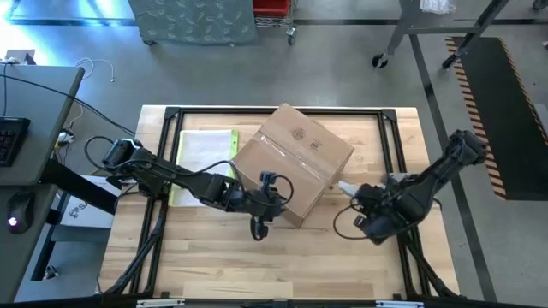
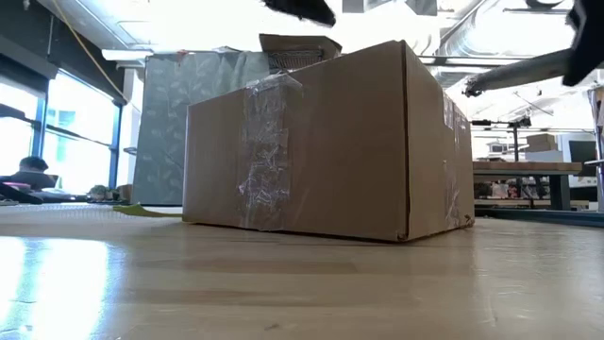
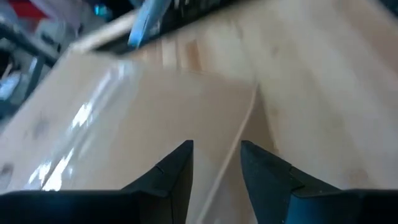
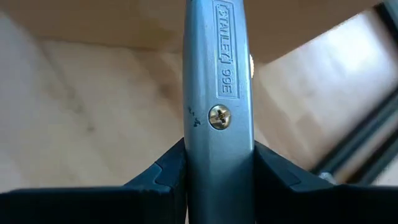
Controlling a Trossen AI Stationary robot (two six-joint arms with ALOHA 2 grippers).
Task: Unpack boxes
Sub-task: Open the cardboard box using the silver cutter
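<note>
Claws mine: right claw (image 4: pixel 219 168) clenches grey metal utility knife (image 4: pixel 219 93) at taped brown cardboard carton's (image 1: pixel 295 162) four o'clock; left claw (image 3: pixel 216 163) parted, empty.

Around my wooden table (image 1: pixel 257 265) the floor (image 1: pixel 360 77) is grey concrete. A dark mat (image 1: pixel 505 111) with striped edge lies on one side, a grey desk (image 1: pixel 34 120) with a keyboard (image 1: pixel 10 141) on the other. I see big windows (image 2: pixel 66 132), a patterned partition (image 2: pixel 170 123), bright ceiling light.
</note>
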